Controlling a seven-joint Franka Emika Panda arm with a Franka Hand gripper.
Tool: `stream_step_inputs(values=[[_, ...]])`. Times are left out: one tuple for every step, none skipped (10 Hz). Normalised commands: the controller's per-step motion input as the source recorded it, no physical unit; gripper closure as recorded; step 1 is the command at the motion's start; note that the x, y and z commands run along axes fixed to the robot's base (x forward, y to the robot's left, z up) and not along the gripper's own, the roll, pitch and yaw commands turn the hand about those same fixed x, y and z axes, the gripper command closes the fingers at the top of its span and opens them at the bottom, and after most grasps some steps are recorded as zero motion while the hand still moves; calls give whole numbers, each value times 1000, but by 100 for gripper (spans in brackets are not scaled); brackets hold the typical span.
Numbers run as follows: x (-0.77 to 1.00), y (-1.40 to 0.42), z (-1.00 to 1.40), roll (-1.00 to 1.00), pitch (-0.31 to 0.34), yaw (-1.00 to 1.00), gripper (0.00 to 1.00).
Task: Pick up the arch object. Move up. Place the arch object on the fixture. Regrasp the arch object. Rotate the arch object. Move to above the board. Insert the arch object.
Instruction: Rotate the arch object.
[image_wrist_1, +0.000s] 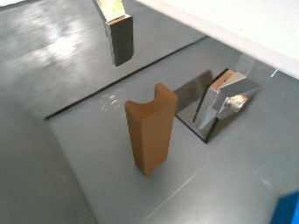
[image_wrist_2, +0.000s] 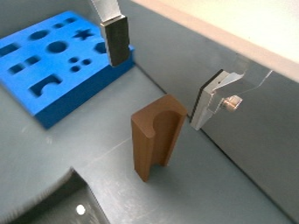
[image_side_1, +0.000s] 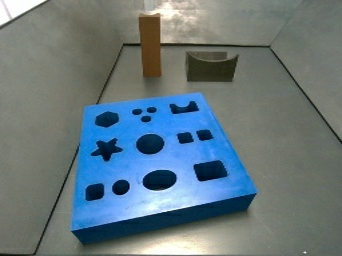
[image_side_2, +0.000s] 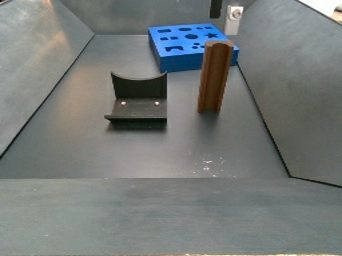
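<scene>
The arch object (image_wrist_1: 149, 131) (image_wrist_2: 155, 140) is an orange-brown block standing upright on the grey floor, its notched end on top. Both side views show it (image_side_1: 151, 45) (image_side_2: 214, 75) standing alone. My gripper (image_wrist_1: 170, 70) (image_wrist_2: 163, 68) hovers above it, open wide, with nothing between its fingers. One finger (image_wrist_1: 121, 39) hangs on one side of the block and the other finger (image_wrist_1: 222, 101) on the opposite side. The fixture (image_side_1: 209, 66) (image_side_2: 136, 100), a dark block with a U-shaped dip, sits beside the arch object. The blue board (image_side_1: 160, 160) (image_side_2: 187, 42) (image_wrist_2: 52, 61) lies flat further off.
Sloping grey walls (image_side_1: 80, 40) (image_side_2: 274, 70) close in the floor on both sides. A seam (image_wrist_1: 82, 101) runs across the floor near the arch object. A corner of the board (image_wrist_1: 289, 210) shows in a wrist view.
</scene>
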Motion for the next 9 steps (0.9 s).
stream_step_inputs(values=[[42,-2,-69,-18,8,1000,0],[42,-2,-48,-20,6,1000,0],[43,-2,-44,-20,6,1000,0],[45,-2,-36,-22,6,1000,0],[47,-2,-28,-23,5,1000,0],[47,-2,-23,-25,5,1000,0],[47,-2,-23,-26,5,1000,0],[47,-2,-22,-29,5,1000,0],[47,-2,-22,-30,6,1000,0]])
